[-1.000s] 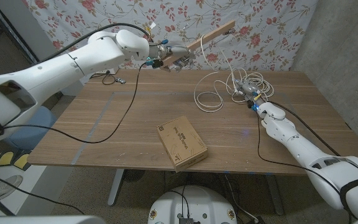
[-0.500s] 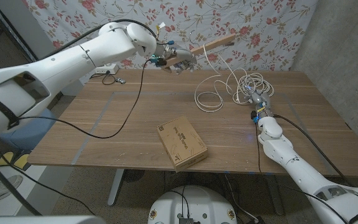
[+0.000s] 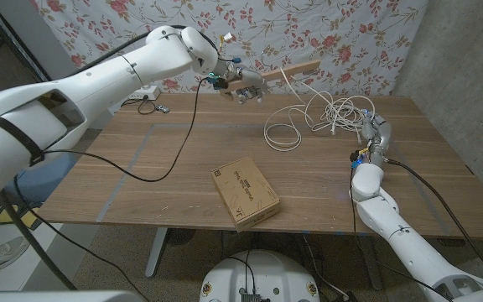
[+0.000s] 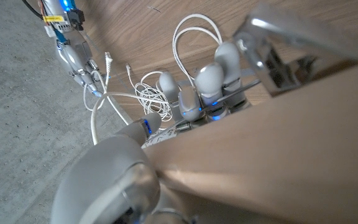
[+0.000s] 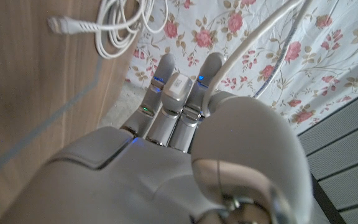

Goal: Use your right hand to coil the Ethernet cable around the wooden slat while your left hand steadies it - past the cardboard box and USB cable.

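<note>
The white Ethernet cable (image 3: 329,109) lies mostly in loose tangled loops on the far right of the wooden surface (image 3: 141,180), one strand rising to the long pale wooden slat (image 3: 290,70). The left hand (image 3: 243,83) grips the slat aloft. The right hand (image 3: 374,134) pinches a cable strand, judging by the wrist view. Few turns look wound; nearly all coiling remains. The brown cardboard box (image 3: 244,192) sits nearer.

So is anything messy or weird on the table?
The white cable lies in a tangled heap at the table's far right, one strand running up to the wooden slat held in the air by the left hand. The cardboard box sits askew.
</note>
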`<state>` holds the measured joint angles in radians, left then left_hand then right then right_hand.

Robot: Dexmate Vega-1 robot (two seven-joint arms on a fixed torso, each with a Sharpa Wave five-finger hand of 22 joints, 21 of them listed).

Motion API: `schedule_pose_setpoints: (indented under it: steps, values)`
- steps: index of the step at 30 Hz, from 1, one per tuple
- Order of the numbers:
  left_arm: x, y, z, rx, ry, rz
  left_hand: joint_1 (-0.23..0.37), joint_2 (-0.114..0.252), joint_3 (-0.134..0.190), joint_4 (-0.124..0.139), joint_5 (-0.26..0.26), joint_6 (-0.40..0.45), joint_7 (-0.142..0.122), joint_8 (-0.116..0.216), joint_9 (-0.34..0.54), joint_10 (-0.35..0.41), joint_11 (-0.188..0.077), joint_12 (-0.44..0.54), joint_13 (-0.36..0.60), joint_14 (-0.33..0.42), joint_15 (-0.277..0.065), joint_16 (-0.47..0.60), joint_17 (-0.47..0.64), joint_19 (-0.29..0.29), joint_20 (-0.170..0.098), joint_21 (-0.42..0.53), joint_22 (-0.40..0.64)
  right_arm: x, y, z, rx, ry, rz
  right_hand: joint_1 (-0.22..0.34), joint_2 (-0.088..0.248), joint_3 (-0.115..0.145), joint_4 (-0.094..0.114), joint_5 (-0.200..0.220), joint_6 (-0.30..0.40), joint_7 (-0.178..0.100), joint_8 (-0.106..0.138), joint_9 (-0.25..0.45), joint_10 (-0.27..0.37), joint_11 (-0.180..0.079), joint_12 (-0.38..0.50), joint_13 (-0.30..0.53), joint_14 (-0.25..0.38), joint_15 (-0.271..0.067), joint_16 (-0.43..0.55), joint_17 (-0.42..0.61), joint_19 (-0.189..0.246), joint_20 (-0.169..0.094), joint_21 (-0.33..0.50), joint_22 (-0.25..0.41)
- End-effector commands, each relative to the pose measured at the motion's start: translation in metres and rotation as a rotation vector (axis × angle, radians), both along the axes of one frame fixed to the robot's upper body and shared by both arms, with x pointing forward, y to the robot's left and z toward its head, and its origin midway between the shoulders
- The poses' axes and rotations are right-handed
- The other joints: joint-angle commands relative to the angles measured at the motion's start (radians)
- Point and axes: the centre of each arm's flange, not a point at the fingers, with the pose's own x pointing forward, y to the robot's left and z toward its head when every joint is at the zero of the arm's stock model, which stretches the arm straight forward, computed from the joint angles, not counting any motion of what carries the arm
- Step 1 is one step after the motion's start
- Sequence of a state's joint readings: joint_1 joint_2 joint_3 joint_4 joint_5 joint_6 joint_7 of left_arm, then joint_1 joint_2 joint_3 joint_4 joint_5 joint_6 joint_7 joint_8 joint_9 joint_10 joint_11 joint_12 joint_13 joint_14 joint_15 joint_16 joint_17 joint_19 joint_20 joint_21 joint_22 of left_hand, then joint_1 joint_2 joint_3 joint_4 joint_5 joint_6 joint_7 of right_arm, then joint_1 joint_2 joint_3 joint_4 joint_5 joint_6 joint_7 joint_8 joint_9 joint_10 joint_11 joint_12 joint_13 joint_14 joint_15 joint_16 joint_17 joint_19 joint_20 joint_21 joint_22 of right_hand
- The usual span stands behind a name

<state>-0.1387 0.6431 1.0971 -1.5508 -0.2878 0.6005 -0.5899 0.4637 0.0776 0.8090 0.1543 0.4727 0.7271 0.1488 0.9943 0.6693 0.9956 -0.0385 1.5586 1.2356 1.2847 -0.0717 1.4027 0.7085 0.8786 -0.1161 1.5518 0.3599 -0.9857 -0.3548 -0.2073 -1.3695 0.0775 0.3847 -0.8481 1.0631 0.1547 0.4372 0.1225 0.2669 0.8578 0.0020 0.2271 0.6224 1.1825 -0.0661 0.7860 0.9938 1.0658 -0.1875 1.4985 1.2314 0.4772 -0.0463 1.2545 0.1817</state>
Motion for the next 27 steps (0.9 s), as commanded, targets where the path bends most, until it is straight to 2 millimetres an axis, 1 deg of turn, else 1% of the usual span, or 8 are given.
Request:
schedule_pose_setpoints:
  steps: [1, 5, 8, 10, 16, 21, 23, 27]
  values:
    - [0.006, -0.004, -0.003, -0.085, -0.046, 0.052, 0.036, 0.044, -0.003, 0.000, -0.003, 0.002, 0.009, 0.005, 0.004, 0.049, -0.052, 0.007, 0.002, 0.120, -0.121, 0.007, 0.002, 0.013, -0.008, 0.002, 0.001, -0.063, 0.017, -0.002, 0.063, -0.197, -0.288, 0.007, 0.007, -0.004, -0.003, 0.010, 0.123, 0.059, 0.006, 0.001, 0.018, -0.005, 0.001, -0.006, 0.008, -0.025, 0.009, 0.001, 0.014, -0.145, 0.007, 0.003]
    - [0.004, -0.003, -0.003, -0.127, -0.068, 0.070, 0.036, 0.045, -0.004, 0.000, -0.007, 0.003, 0.008, 0.006, 0.000, 0.052, -0.050, 0.008, 0.002, 0.120, -0.121, 0.009, 0.001, 0.013, -0.009, 0.003, 0.003, -0.079, 0.026, -0.005, 0.051, -0.239, -0.332, 0.008, 0.007, -0.003, -0.004, 0.009, 0.129, 0.059, 0.006, -0.003, 0.020, -0.004, 0.010, 0.007, 0.018, -0.025, 0.012, 0.001, 0.022, -0.146, 0.009, 0.003]
    - [0.004, -0.004, -0.003, -0.149, -0.076, 0.075, 0.036, 0.045, -0.004, 0.000, -0.009, 0.003, 0.008, 0.008, 0.000, 0.050, -0.052, 0.007, 0.002, 0.121, -0.123, 0.014, 0.003, 0.014, -0.009, 0.003, 0.003, -0.091, 0.031, -0.004, 0.033, -0.266, -0.367, 0.011, 0.008, -0.002, -0.007, 0.007, 0.135, 0.064, 0.008, -0.003, 0.032, -0.004, 0.001, -0.017, 0.026, -0.025, 0.014, 0.001, 0.033, -0.145, 0.014, 0.003]
    - [0.004, -0.005, -0.002, -0.130, -0.069, 0.071, 0.037, 0.045, -0.004, 0.000, -0.010, 0.003, 0.007, 0.008, -0.001, 0.051, -0.052, 0.007, 0.002, 0.118, -0.121, 0.012, 0.000, 0.014, -0.009, 0.002, 0.001, -0.098, 0.034, -0.003, 0.011, -0.283, -0.401, 0.014, 0.009, 0.001, -0.009, 0.006, 0.139, 0.068, 0.006, -0.009, 0.032, -0.005, 0.017, 0.008, 0.032, -0.025, 0.015, 0.001, 0.039, -0.145, 0.017, 0.003]
    - [0.006, -0.014, -0.003, -0.062, -0.029, 0.054, 0.037, 0.046, -0.005, 0.001, -0.014, 0.002, 0.010, 0.011, -0.001, 0.052, -0.048, 0.007, 0.002, 0.122, -0.123, 0.021, 0.005, 0.018, -0.009, 0.002, 0.000, -0.114, 0.037, 0.005, -0.072, -0.345, -0.497, 0.011, 0.007, 0.001, -0.005, 0.003, 0.132, 0.062, 0.009, 0.002, 0.025, -0.007, 0.018, 0.015, 0.035, -0.025, 0.015, 0.001, 0.032, -0.149, 0.013, 0.002]
    - [0.009, -0.019, -0.003, -0.016, -0.006, 0.050, 0.038, 0.047, -0.005, 0.001, -0.017, 0.004, 0.011, 0.012, -0.004, 0.051, -0.050, 0.007, 0.002, 0.119, -0.123, 0.022, 0.004, 0.016, -0.008, 0.004, 0.005, -0.126, 0.040, 0.019, -0.115, -0.420, -0.479, 0.011, 0.007, 0.002, -0.005, 0.003, 0.134, 0.060, 0.008, 0.000, 0.025, -0.009, 0.010, 0.001, 0.034, -0.025, 0.014, 0.001, 0.032, -0.149, 0.012, 0.003]
    - [0.010, -0.021, -0.003, 0.000, 0.001, 0.049, 0.038, 0.047, -0.005, 0.001, -0.017, 0.005, 0.010, 0.012, -0.006, 0.050, -0.048, 0.007, 0.002, 0.117, -0.123, 0.023, 0.004, 0.015, -0.009, 0.004, 0.006, -0.131, 0.043, 0.027, -0.143, -0.451, -0.457, 0.011, 0.007, 0.003, -0.005, 0.002, 0.134, 0.061, 0.007, -0.002, 0.031, -0.009, 0.001, -0.016, 0.034, -0.025, 0.013, 0.001, 0.033, -0.150, 0.013, 0.003]
    - [0.013, -0.027, -0.002, 0.040, 0.021, 0.026, 0.038, 0.046, -0.006, 0.000, -0.019, 0.002, 0.010, 0.011, -0.008, 0.051, -0.050, 0.007, 0.002, 0.118, -0.124, 0.025, 0.004, 0.015, -0.008, 0.002, 0.004, -0.137, 0.051, 0.048, -0.220, -0.503, -0.406, 0.011, 0.007, 0.003, -0.005, 0.001, 0.134, 0.060, 0.007, -0.001, 0.031, -0.011, 0.005, -0.011, 0.034, -0.025, 0.013, 0.001, 0.033, -0.149, 0.013, 0.003]
